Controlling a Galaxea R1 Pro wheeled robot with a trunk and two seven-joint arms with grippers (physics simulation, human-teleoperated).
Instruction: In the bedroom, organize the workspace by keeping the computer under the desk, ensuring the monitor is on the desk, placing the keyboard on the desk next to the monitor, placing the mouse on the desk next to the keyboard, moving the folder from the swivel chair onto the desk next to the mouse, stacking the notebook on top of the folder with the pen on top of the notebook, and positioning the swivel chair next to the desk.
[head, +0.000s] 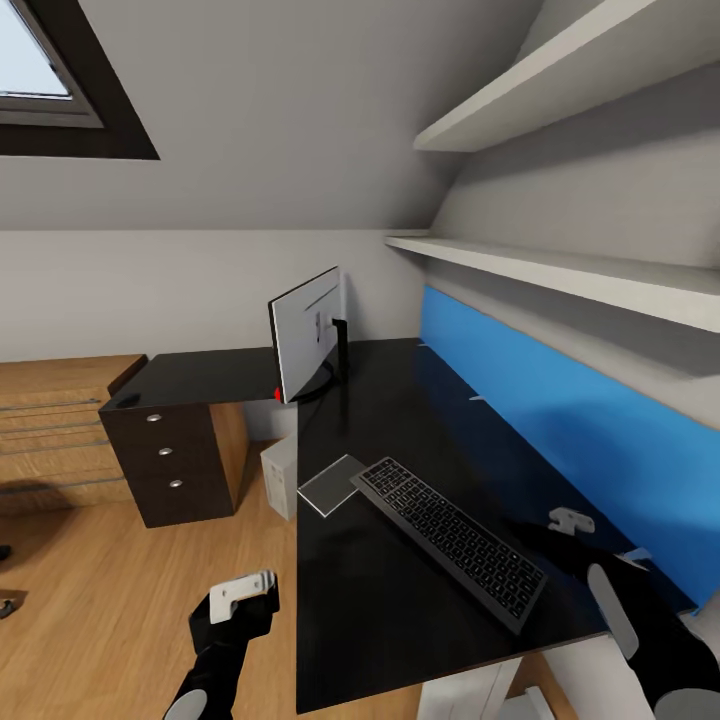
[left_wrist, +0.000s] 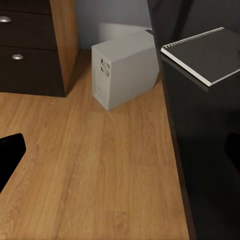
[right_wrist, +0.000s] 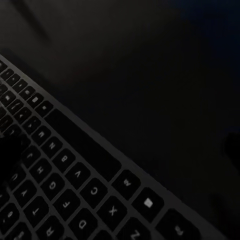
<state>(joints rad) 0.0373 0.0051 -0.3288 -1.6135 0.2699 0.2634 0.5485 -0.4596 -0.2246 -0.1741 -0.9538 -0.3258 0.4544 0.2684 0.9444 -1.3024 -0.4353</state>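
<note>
Right now one keyboard (head: 450, 538), one notebook (head: 331, 484) and one monitor (head: 305, 335) are sitting on the desk (head: 390, 600), the notebook lying at its left edge, just beside the keyboard. One computer (left_wrist: 125, 67) is standing on the floor under it. Both grippers, left (head: 243, 592) and right (head: 572, 520), are holding nothing; I cannot tell how their jaws stand. The right gripper is hovering over the desk beside the keyboard.

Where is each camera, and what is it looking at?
Head view: on the robot's head, looking down over the desk, keyboard and monitor; both arms show.
Left wrist view: near the left end effector, facing the floor, computer and notebook.
Right wrist view: over the keyboard.
The head and right wrist views share the keyboard.
</note>
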